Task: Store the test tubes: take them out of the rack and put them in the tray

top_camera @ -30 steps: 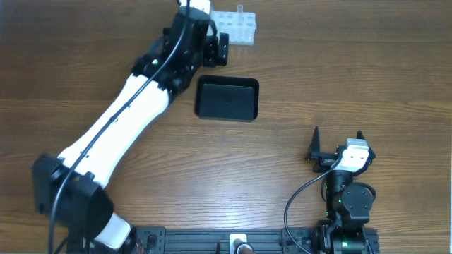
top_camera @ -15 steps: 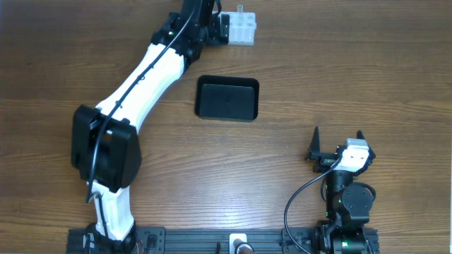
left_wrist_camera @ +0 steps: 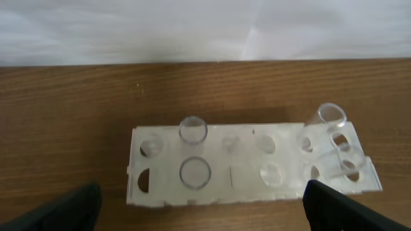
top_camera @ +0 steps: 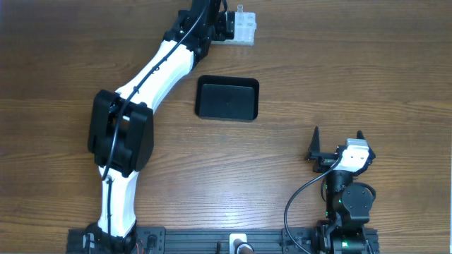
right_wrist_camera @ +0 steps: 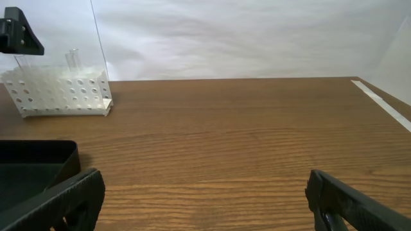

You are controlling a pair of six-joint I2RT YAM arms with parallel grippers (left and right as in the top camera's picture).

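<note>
Wood made up the table [top_camera: 367, 63], brown and smooth, with long lines running across it. At its far edge sat the rack [left_wrist_camera: 250, 163], a long box of see-through plastic with two rows of round holes in its top. Four test tubes stood in it. They were thin and see-through, with round open mouths. One tube [left_wrist_camera: 192, 130] stood straight in the back row, and a second tube [left_wrist_camera: 194, 173] stood just in front of it. The other two tubes were at the other end of the rack and leaned to one side.

The tray [top_camera: 227, 99] lay near the middle of the table, a little way in front of the rack and not touching it. It was black and shallow, shaped like a box with soft round corners.

The left gripper [left_wrist_camera: 202, 202] hung right by the rack. Its two dark fingers were spread wide and had nothing in them. The right gripper [top_camera: 338, 140] was far off, close to its own base, well apart from the tray and the rack. Its pointy fingers were spread wide too and held nothing.
</note>
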